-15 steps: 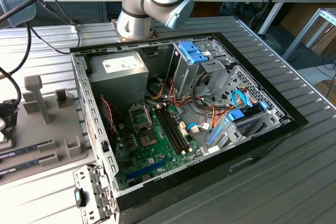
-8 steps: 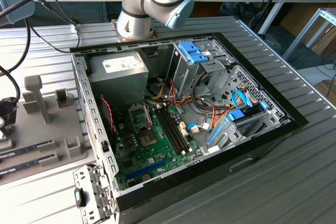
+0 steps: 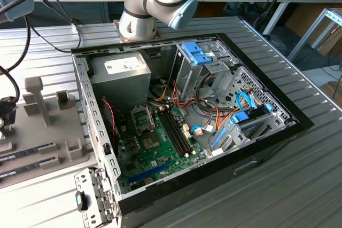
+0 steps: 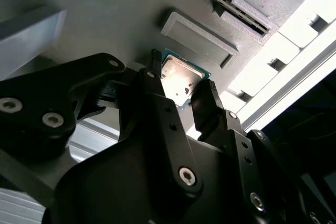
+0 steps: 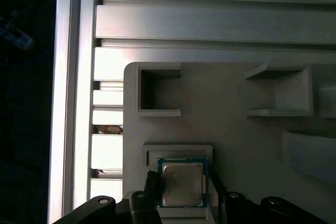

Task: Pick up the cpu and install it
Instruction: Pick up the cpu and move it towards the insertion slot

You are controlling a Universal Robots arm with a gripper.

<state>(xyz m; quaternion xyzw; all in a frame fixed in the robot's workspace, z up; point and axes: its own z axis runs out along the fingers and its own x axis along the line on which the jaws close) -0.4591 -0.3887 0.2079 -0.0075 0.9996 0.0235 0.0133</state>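
Observation:
The cpu [image 5: 182, 183], a small silver-topped square with a thin green rim, is held above a shallow square recess of the grey holder tray [image 5: 231, 124]. In both wrist views my gripper [image 5: 184, 188] straddles it. One black finger [image 5: 151, 186] sits against one edge and the other finger [image 5: 217, 191] against the opposite edge. In the second wrist view the cpu [image 4: 180, 76] shows between the fingertips of the gripper [image 4: 181, 80], raised above the tray. In the exterior view the open computer case [image 3: 181, 116] holds the green motherboard [image 3: 160, 156], with the silver socket frame [image 3: 143, 118] near its middle.
The grey power-supply box [image 3: 120, 70] fills the case's back corner. Blue-tabbed drive cages [image 3: 197, 52] and loose cables are towards the exterior view's right. Memory sticks [image 3: 32, 153] lie in the tray at the exterior view's left. Raised tray walls [image 5: 157, 90] stand near the cpu, on the ribbed aluminium table [image 3: 278, 174].

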